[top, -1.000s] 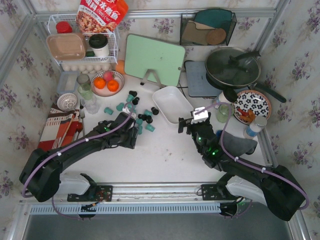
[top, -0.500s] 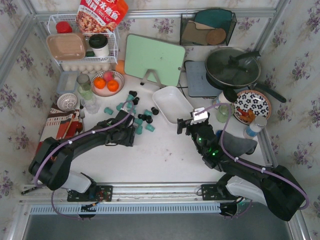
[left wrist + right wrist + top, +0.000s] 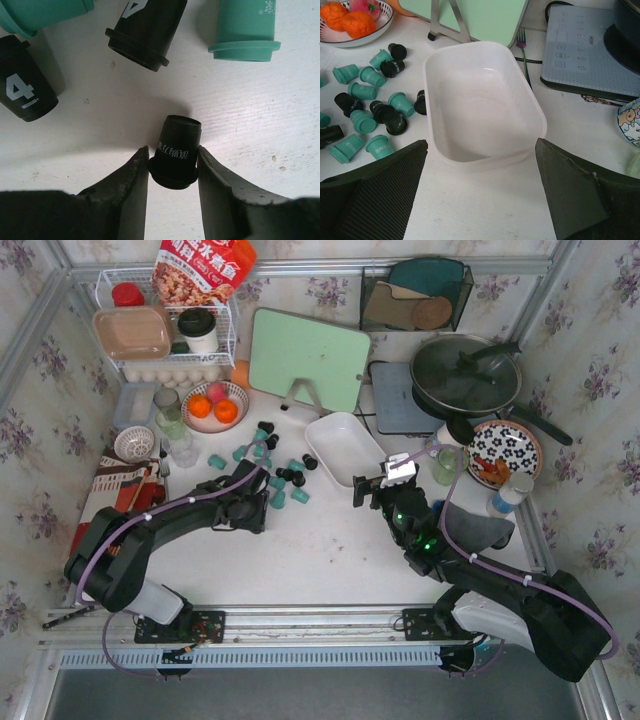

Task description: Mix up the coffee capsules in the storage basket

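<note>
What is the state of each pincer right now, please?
Left pincer: closed on a black capsule.
Right pincer: open, holding nothing.

We find the coffee capsules [image 3: 285,477] scattered on the table [image 3: 330,540], left of the storage basket [image 3: 345,448]; the cutting board [image 3: 305,358] stands behind it.

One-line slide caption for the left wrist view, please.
Left pincer pinches a black coffee capsule on the white table; more capsules lie beyond.

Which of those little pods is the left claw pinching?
The black capsule with Chinese lettering, between the jaws of the left gripper; the other pods lie loose beyond.
</note>
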Tool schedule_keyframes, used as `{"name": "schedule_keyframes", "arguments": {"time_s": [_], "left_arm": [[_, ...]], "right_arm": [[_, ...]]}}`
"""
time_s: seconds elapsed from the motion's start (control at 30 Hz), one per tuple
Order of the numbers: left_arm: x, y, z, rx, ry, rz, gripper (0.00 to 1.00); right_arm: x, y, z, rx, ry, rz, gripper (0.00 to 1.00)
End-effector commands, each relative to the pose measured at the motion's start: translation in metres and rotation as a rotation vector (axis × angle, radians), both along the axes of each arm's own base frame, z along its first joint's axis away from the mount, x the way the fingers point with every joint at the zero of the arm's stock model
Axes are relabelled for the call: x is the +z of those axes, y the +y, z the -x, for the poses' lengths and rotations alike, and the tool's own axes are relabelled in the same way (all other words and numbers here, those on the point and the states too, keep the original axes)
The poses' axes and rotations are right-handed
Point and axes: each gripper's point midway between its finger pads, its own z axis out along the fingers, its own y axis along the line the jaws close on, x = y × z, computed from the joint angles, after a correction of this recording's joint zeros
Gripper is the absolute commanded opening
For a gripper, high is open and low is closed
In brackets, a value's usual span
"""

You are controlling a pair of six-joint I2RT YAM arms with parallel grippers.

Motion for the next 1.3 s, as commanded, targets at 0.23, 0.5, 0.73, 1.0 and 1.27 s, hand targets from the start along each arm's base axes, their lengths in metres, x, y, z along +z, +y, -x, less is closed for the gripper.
{"name": "schedule_keyframes", "arguments": {"time_s": [0.23,0.5,0.73,1.0,1.27], "left_arm": [[0.035,-0.008,0.002,0.005,-0.098,0.074,0.31],[0.107,-0.042,-0.021,-0.054,-0.391,0.311,0.29],[0.155,-0.081,-0.053,-0.151,-0.566,0.426,0.29],[0.173,-0.144,-0.097,-0.254,-0.584,0.473,0.3],[0.137,-0.189,-0.142,-0.191,-0.448,0.397,0.33]], "right_arm": [[0.005,-0.004,-0.002,-0.032,-0.009,-0.02,0.97],[0.012,-0.019,-0.002,-0.109,-0.024,-0.051,0.97],[0.023,-0.042,0.007,-0.186,-0.088,-0.115,0.98],[0.036,-0.048,0.014,-0.194,-0.127,-0.171,0.98],[0.032,-0.048,0.012,-0.196,-0.121,-0.16,0.99]]}}
